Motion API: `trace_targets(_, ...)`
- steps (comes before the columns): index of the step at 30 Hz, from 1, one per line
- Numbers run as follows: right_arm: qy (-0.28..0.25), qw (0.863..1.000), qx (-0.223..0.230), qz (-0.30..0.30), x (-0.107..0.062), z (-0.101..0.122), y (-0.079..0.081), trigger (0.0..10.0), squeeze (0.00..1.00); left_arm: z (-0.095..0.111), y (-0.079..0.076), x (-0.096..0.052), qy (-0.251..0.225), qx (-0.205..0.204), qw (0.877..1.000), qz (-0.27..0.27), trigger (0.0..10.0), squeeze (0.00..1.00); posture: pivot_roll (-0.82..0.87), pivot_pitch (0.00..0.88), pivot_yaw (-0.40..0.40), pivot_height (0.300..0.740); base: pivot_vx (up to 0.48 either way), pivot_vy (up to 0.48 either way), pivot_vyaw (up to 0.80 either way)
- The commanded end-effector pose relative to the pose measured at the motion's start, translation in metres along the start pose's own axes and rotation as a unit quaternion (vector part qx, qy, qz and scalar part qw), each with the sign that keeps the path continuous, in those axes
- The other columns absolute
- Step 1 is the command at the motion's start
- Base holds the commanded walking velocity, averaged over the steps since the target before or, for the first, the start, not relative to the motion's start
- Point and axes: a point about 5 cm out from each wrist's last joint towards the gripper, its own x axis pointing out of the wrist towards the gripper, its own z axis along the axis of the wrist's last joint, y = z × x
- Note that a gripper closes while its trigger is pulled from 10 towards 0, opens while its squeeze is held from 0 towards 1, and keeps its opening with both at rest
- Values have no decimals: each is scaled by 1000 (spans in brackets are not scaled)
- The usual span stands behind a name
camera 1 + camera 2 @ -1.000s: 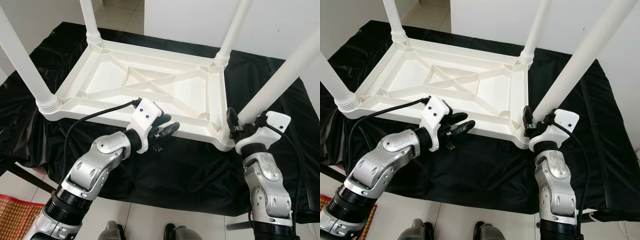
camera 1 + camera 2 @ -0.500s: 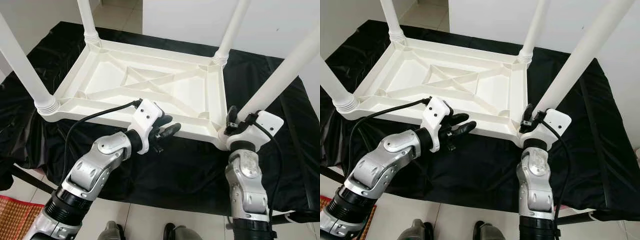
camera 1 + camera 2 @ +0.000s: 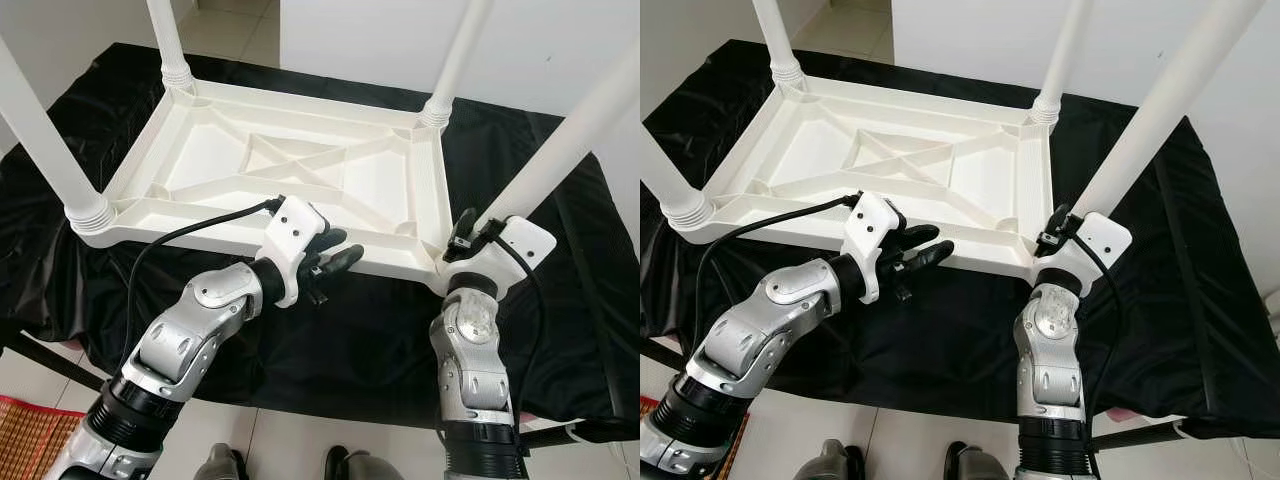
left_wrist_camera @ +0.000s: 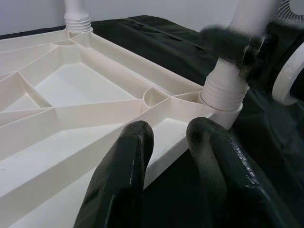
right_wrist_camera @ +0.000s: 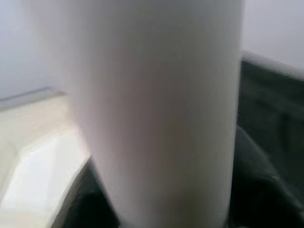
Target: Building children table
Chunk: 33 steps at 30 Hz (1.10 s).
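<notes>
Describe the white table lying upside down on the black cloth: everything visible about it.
The table is white and looks like moulded plastic. It lies upside down on a black cloth, its ribbed underside up, with crossing braces in a rectangular frame. Four round white legs stand up from ringed corner sockets. The right tool is closed around the near right leg just above its socket. The left tool, fingers apart, sits at the near long edge; whether it touches cannot be told.

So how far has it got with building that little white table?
All four legs stand in the corners of the upturned tabletop on the black cloth. The right gripper is clamped around the near right leg at its base, apparently tightening it, while the left gripper stays open by the rim. Turning it upright remains.
</notes>
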Motion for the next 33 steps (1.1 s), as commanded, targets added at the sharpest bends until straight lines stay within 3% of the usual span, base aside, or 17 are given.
trace_targets(1, 36, 999, -5, 17, -6, -18, -5, 10000, 1000, 0, -10, 1, 3, 3, 998, -57, 10000, 0, 50, 188, -45, 740, 0, 0, 0)
trace_targets(15, 3, 993, 18, 120, 0, -6, -11, 10000, 1000, 1, -10, 2, 2, 2, 998, -59, 10000, 0, 44, 186, -48, 740, 0, 0, 0)
trace_targets(16, -4, 990, 10, 144, 1, -3, -14, 10000, 0, 1, -10, 2, 2, 2, 998, -59, 10000, 0, 42, 183, -48, 740, 0, 0, 0)
trace_targets(25, -15, 975, -20, 223, 8, 9, -32, 10000, 0, -1, -14, 1, 4, 1, 998, -70, 10000, 0, 38, 180, -48, 740, 0, 0, 0)
trace_targets(30, -1, 951, -40, 306, 10, 13, -41, 10000, 0, -2, -18, 1, 7, -1, 996, -87, 10000, 0, 35, 177, -46, 740, 0, 0, 0)
trace_targets(33, 9, 944, -40, 327, 10, 13, -42, 10000, 0, -2, -19, 1, 8, -2, 996, -90, 10000, 0, 34, 179, -41, 740, 0, 0, 0)
